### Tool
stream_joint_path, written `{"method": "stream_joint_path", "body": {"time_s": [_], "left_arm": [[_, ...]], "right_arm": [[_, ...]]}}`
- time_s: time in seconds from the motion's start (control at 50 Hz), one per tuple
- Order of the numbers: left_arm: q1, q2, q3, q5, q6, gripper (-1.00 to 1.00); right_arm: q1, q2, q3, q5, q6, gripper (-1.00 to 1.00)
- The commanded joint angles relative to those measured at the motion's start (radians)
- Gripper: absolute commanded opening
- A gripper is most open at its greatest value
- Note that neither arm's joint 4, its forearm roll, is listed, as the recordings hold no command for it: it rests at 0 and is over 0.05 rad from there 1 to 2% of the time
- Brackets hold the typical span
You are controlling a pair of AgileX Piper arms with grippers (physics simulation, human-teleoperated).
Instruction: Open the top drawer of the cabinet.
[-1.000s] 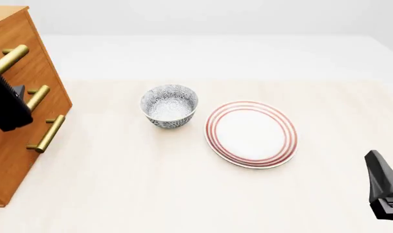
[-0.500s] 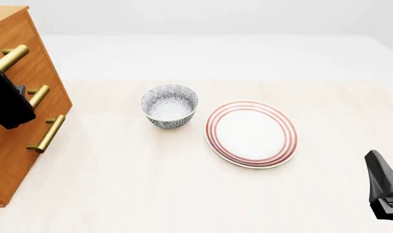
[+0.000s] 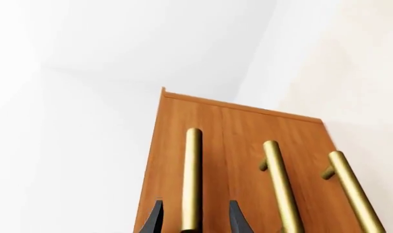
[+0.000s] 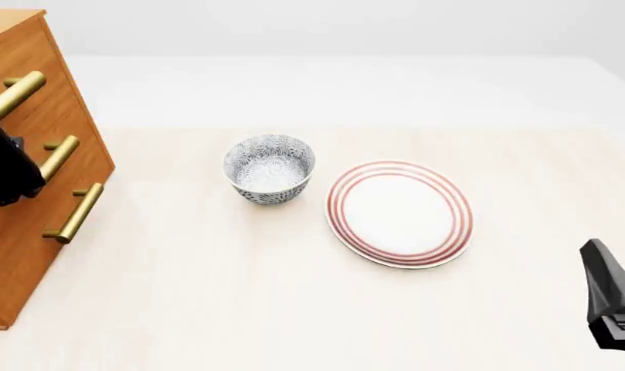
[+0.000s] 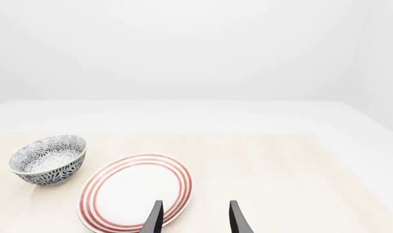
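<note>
The orange-brown cabinet [image 4: 18,263] stands at the table's left edge, with three brass bar handles on its front. The top drawer [image 4: 52,97] carries the uppermost handle [image 4: 15,93]. My left gripper [image 4: 5,166] is at the cabinet front and hides that handle's near end. In the left wrist view the cabinet [image 3: 229,126] fills the middle, and my left gripper [image 3: 195,221] is open with the top handle [image 3: 192,179] between its fingers, a gap on each side. My right gripper [image 4: 611,301] is open and empty at the front right.
A patterned blue-white bowl [image 4: 270,168] and a red-ringed white plate [image 4: 399,213] sit mid-table; both show in the right wrist view, the bowl [image 5: 48,159] and the plate [image 5: 136,191]. The middle handle [image 4: 59,154] and the lowest handle [image 4: 75,212] lie below the top one.
My left gripper has shifted slightly left, toward the cabinet front. The right arm, bowl and plate have not moved.
</note>
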Motion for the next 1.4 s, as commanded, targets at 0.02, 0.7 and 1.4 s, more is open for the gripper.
{"method": "stream_joint_path", "body": {"time_s": [0.02, 0.7, 1.4], "left_arm": [[0.02, 0.037, -0.005, -0.024, -0.008, 1.0], [-0.024, -0.017, 0.077, -0.041, 0.023, -1.0], [-0.199, 0.048, 0.116, -0.128, 0.092, -1.0]], "right_arm": [[0.0, 0.002, 0.0, -0.002, 0.0, 1.0], [0.0, -0.001, 0.001, -0.001, 0.0, 1.0], [0.0, -0.001, 0.001, -0.001, 0.0, 1.0]]}}
